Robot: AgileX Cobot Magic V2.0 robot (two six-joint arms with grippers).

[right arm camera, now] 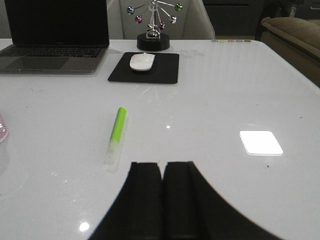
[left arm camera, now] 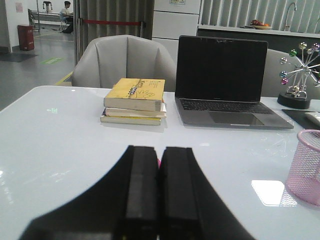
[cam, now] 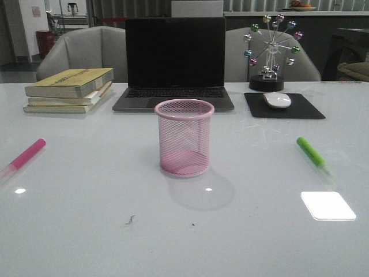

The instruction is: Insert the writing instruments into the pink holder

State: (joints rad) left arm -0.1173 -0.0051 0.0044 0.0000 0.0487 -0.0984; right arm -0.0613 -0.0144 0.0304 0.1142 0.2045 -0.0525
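Pink holder [cam: 184, 137] stands upright, both markers [cam: 25, 156] [cam: 312, 153] lying outside it.

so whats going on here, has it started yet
Nothing is being handled yet. The pink mesh pen cup stands empty mid-table in front of the laptop. The pink marker lies on the table to its left, the green marker to its right, both untouched. The left tool and right tool are both shut and hold nothing, the right one just short of the green marker.
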